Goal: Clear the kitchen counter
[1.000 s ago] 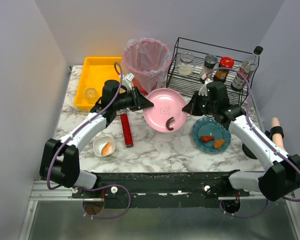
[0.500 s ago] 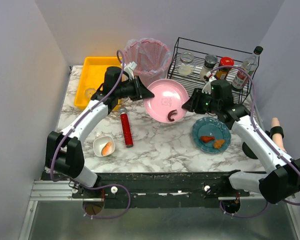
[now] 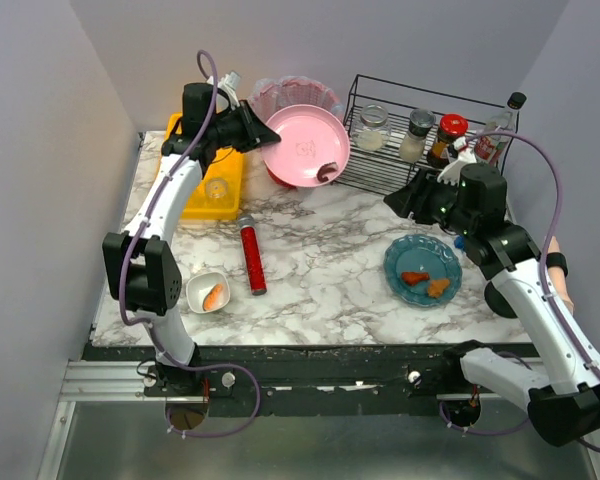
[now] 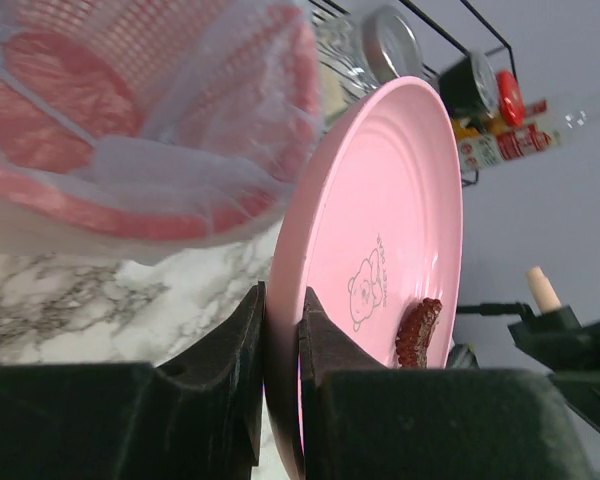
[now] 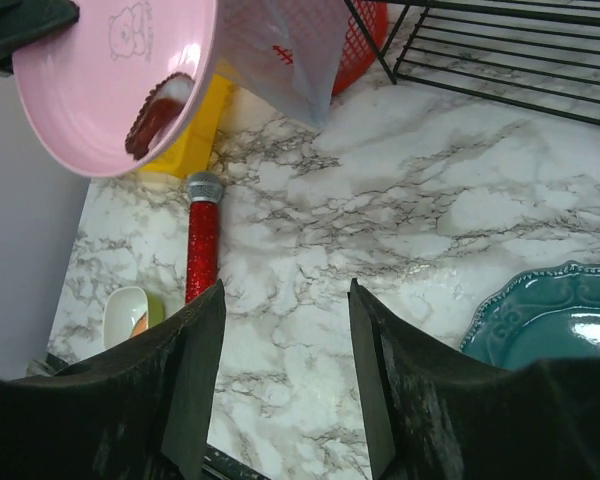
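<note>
The kitchen counter [image 3: 330,265] is white marble with grey veins. My left gripper [image 3: 252,128] [image 4: 280,295] is shut on the rim of a pink plate [image 3: 305,148] [image 4: 380,220]. The plate hangs tilted in the air, against the front of the pink lined bin [image 3: 295,92] [image 4: 130,110]. A dark brown food piece [image 3: 327,173] [image 4: 418,332] clings near the plate's lower edge. My right gripper [image 3: 405,200] [image 5: 285,290] hovers open over bare marble, to the right of the plate [image 5: 100,90], with nothing between its fingers.
On the counter lie a red glitter cylinder [image 3: 251,260] [image 5: 202,240], a small white bowl [image 3: 209,291] with orange food, and a teal plate [image 3: 422,268] [image 5: 545,320] with orange pieces. A yellow tray [image 3: 195,165] stands back left. A wire rack [image 3: 420,140] of jars and a bottle [image 3: 498,125] stand back right.
My left arm has carried the pink plate back to the bin, tilting it. My right gripper has opened and drawn back to the right.
</note>
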Tool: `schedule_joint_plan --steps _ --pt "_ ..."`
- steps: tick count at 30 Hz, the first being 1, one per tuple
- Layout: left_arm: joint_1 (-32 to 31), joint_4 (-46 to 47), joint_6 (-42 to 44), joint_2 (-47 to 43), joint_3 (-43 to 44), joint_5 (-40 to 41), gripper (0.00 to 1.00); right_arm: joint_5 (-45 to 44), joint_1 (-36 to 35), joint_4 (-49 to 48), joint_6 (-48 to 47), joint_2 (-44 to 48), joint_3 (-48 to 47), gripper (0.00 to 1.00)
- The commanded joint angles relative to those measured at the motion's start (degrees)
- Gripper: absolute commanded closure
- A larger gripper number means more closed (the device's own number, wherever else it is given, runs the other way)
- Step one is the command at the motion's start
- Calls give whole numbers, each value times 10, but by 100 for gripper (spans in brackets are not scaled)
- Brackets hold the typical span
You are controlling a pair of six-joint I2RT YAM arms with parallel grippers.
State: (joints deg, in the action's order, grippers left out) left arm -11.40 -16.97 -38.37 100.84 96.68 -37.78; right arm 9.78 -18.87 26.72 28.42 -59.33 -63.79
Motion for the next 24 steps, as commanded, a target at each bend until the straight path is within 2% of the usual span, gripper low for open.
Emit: schedule_joint_plan --steps 1,9,15,20,24 --pt "20 -26 -7 37 55 22 100 -27 2 27 -3 21 5 39" --pt "66 -54 -39 131 223 40 100 -19 3 25 8 23 32 39" --pt "88 -85 -37 195 350 122 100 -16 4 20 12 26 54 39" --pt "85 -27 -18 205 345 208 100 -12 4 20 8 29 63 39" --pt "55 -8 64 205 347 313 100 -13 4 20 4 34 71 39"
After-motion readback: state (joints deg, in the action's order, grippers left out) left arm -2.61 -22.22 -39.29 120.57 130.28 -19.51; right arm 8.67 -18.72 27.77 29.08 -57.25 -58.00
